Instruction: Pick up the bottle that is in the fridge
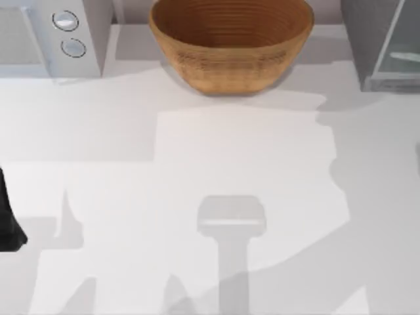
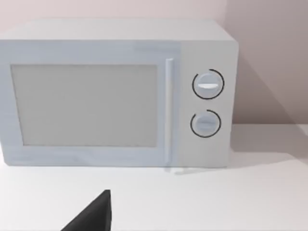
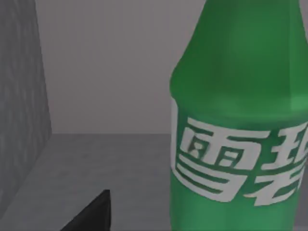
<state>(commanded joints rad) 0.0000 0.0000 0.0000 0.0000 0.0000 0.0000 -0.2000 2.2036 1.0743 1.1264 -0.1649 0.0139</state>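
A broad white surface [image 1: 216, 157] carries three furnishings along its far edge: a boxy white microwave [image 1: 52, 36] with two round knobs at the left, a ribbed wicker bowl [image 1: 231, 41] in the middle, and the grey fridge [image 1: 384, 42] with its pale glassy panel at the right. The left arm [image 1: 8, 223] sits parked at the surface's left edge, its wrist camera facing the microwave's smooth door. The right tool [image 3: 91, 214] is inside the fridge, where the right wrist view shows the bright green bottle [image 3: 240, 120], glossy plastic with a rounded shoulder and a white-lettered label, standing on the grey fridge floor close ahead. Whether either tool is spread or pressed together cannot be told. The likely risk: the bottle sits off to one side of the tool's line, so an advance could nudge the slick, rounded body and tip it against the fridge wall.
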